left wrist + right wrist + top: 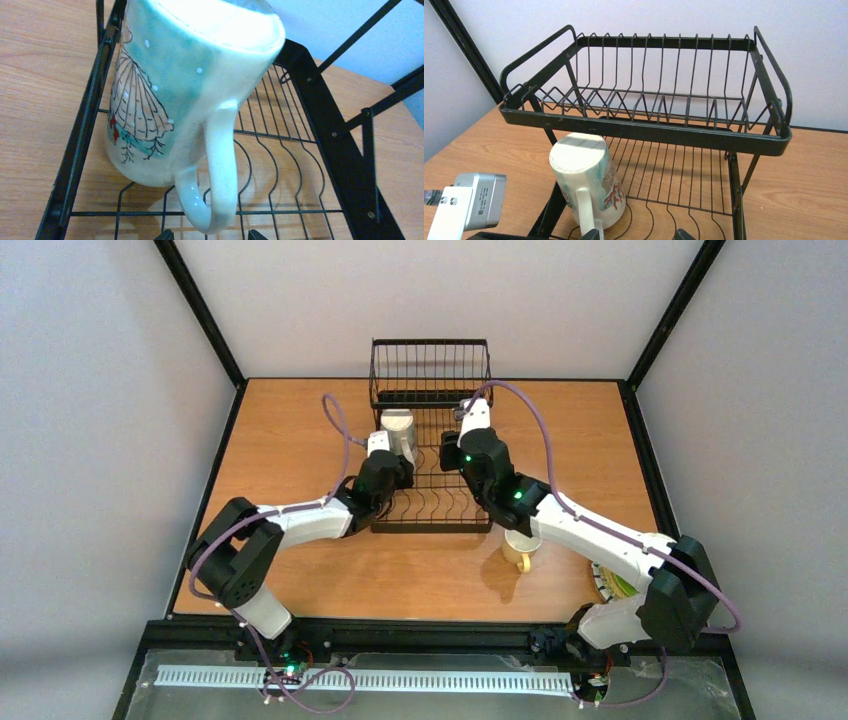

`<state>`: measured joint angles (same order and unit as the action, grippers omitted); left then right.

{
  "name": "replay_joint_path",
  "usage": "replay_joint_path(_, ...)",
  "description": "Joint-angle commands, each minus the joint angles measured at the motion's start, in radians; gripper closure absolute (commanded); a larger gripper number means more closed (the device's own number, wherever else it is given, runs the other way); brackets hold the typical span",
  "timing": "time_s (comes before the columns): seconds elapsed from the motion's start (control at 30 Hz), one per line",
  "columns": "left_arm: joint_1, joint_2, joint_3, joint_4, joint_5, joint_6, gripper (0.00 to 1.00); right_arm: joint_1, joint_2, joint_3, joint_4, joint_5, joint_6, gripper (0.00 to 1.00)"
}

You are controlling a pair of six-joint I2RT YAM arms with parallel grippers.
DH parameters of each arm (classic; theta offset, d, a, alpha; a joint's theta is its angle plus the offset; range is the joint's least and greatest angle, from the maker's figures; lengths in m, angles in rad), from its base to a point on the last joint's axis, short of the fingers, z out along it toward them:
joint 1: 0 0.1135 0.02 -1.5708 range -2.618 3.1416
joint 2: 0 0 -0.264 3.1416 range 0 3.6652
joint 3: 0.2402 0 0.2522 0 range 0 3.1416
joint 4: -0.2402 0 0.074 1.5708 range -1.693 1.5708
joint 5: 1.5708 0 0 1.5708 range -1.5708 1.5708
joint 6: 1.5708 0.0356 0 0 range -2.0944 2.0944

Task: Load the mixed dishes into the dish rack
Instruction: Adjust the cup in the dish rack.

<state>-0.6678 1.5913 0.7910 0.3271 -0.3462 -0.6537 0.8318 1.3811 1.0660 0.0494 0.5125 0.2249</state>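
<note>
Both my arms reach across the table point(300, 420) to the rack point(649, 131), which stands mid-table with its tall basket at the far edge.

My left arm point(300, 520) bends in from the near left corner. Its wrist is angled over the rack's left rail. The left gripper point(210, 236) has its fingers spread just beside the white mug point(165, 100). The mug's handle hangs between the tips, and neither tip presses it as far as the wrist view shows. The white mug sits bottom-up and tilted in the low tray, against the left rail and just in front of the basket.

My right arm point(590, 530) stretches from the near right corner, its forearm crossing the rack's near right corner. The right gripper point(638, 235) hovers over the tray facing the basket, with its fingers apart and nothing between them.

The yellow mug point(520, 545) stands on the table just off the rack's near right corner, under my right forearm. A green plate point(618, 588) shows only as a sliver near the right edge, behind my right elbow.

The table is orange wood grain. It is framed by black posts point(200, 310) and pale walls point(100, 390).
</note>
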Motion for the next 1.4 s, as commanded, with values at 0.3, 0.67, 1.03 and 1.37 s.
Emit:
replay_joint_path(0.3, -0.013, 0.186, 0.097, 0.142, -0.168, 0.014, 0.17, 0.003, -0.095, -0.082, 0.033, 0.028, -0.012, 0.13)
replay_joint_path(0.67, -0.013, 0.288, 0.21, 0.133, -0.23, 0.028, 0.16, -0.005, -0.088, -0.102, 0.051, 0.026, -0.045, 0.13)
replay_joint_path(1.03, 0.0, 0.344, 0.251, 0.051, -0.328, -0.059, 0.16, -0.011, -0.1, -0.114, 0.056, 0.021, -0.049, 0.13)
replay_joint_path(1.37, 0.069, 0.374, 0.297, 0.047, -0.296, -0.046, 0.16, -0.011, -0.082, -0.115, 0.062, 0.02, -0.053, 0.13)
